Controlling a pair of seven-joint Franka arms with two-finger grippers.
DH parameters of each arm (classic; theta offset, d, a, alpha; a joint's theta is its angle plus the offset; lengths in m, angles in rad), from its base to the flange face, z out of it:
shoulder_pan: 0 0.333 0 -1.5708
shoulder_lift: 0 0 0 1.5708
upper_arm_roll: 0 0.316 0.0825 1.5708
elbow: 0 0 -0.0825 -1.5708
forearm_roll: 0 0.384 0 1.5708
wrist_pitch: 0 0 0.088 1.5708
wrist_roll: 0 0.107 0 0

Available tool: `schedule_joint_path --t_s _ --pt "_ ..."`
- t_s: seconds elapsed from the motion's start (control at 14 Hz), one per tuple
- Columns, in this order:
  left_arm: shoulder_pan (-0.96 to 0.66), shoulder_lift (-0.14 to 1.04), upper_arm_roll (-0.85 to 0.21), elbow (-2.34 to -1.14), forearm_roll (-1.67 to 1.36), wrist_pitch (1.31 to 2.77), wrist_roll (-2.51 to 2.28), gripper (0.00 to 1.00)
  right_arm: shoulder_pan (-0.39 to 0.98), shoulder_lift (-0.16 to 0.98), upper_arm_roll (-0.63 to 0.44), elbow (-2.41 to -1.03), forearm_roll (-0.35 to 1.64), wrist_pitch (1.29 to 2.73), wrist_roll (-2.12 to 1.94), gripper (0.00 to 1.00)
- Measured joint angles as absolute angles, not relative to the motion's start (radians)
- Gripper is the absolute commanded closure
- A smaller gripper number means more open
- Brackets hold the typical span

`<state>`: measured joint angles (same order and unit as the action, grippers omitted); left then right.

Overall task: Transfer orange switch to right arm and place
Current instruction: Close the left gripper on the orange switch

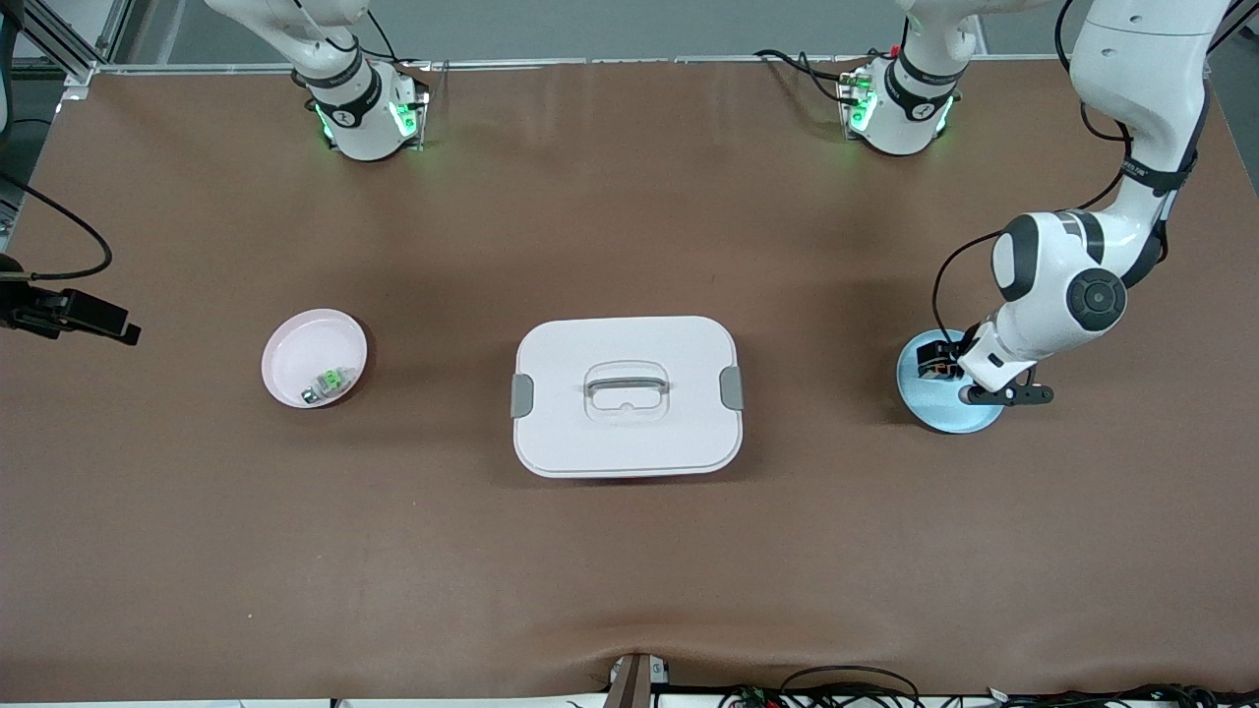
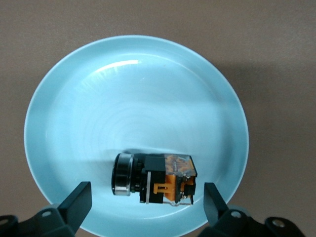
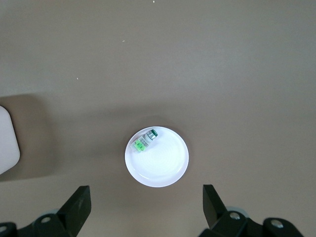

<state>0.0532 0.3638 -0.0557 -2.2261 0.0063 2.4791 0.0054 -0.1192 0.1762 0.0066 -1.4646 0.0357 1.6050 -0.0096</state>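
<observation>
The orange switch (image 2: 158,178), a tiny black block with an orange band and a silvery round end, lies on its side in the pale blue plate (image 2: 138,98) at the left arm's end of the table. My left gripper (image 2: 147,200) hangs low over that plate, open, with one finger on each side of the switch and not touching it. In the front view the left hand covers most of the switch (image 1: 936,368). My right gripper (image 3: 146,202) is open and empty, high over the brown table beside the pink plate (image 3: 163,168); it is at the left edge of the front view.
A small clear-and-silver piece with a green mark (image 1: 329,383) lies in the pink plate (image 1: 295,339) at the right arm's end. A white lidded box (image 1: 590,433) with a grey handle stands mid-table. My right gripper (image 1: 69,313) juts in at the table's edge.
</observation>
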Motion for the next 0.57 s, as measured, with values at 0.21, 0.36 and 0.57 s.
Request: schedule_joint_path --t_s 0.21,0.36,0.57 --pt "0.053 0.383 -0.056 -2.226 0.007 2.490 0.005 0.00 -0.119 0.188 0.004 -1.466 0.036 1.603 -0.010 0.00" --pt "0.053 0.392 -0.057 -2.226 0.007 2.491 0.005 0.00 -0.121 0.222 0.002 -1.469 0.036 1.603 -0.010 0.00" --pt "0.053 0.401 -0.057 -2.226 0.007 2.492 0.006 0.00 -0.131 0.255 0.002 -1.469 0.036 1.607 -0.010 0.00"
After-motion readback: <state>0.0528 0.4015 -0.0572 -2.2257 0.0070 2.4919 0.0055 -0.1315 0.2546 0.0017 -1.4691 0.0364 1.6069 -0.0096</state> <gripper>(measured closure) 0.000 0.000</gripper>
